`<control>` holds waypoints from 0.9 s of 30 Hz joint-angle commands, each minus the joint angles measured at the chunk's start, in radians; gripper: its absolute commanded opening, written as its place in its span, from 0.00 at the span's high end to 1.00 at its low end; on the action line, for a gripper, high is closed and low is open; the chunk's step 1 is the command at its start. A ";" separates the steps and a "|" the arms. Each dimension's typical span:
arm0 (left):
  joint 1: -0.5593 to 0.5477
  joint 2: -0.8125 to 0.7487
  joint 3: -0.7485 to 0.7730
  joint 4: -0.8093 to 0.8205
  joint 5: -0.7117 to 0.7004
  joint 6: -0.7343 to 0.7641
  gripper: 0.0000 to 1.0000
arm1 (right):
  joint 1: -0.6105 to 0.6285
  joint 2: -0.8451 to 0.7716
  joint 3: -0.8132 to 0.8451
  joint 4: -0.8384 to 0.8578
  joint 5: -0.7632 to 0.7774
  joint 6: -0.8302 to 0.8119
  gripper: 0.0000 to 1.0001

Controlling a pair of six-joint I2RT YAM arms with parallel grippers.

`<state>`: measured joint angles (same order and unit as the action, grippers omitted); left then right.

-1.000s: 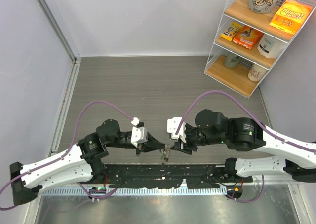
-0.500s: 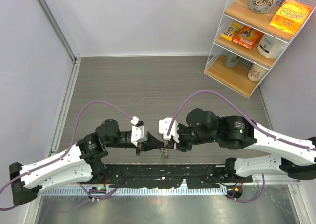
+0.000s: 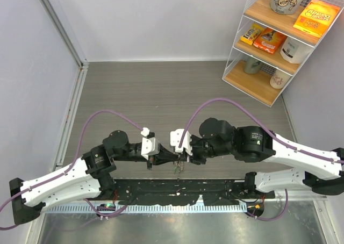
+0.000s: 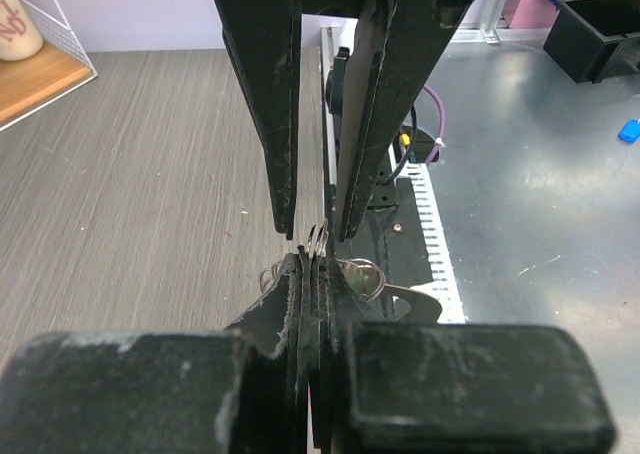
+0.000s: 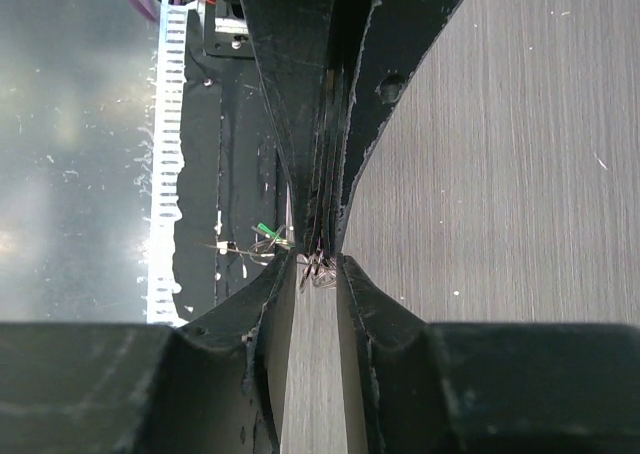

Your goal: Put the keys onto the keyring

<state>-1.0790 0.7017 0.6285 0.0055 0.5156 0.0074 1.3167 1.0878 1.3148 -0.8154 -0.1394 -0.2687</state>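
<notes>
My left gripper (image 3: 176, 159) is shut on the keyring (image 4: 318, 238), whose thin silvery loops stick out past its fingertips. The ring's small green piece (image 5: 265, 230) hangs beside it over the black base rail. My right gripper (image 3: 183, 158) faces the left one tip to tip, open, with one finger (image 4: 283, 114) on each side of the ring. In the right wrist view the ring (image 5: 320, 267) sits between my open right fingertips (image 5: 285, 274), and I cannot tell whether it touches them. Small wire loops and a flat silvery piece (image 4: 405, 296) dangle below. I cannot make out separate keys.
The grippers meet just above the table's near edge, over the black rail (image 3: 177, 190) between the arm bases. A wire shelf (image 3: 279, 40) with boxes and mugs stands at the far right. Walls close the left and back sides.
My right arm has moved left toward the left gripper, and its open fingers now straddle the keyring. The left gripper has stayed in place and still holds the ring.
</notes>
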 commanded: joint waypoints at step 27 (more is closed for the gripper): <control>-0.001 -0.091 -0.010 0.111 -0.055 -0.034 0.98 | 0.019 -0.081 -0.081 0.205 0.012 0.022 0.95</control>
<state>-1.0790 0.6559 0.6239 -0.0120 0.4915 -0.0074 1.3239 1.0657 1.2655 -0.7414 -0.1379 -0.2787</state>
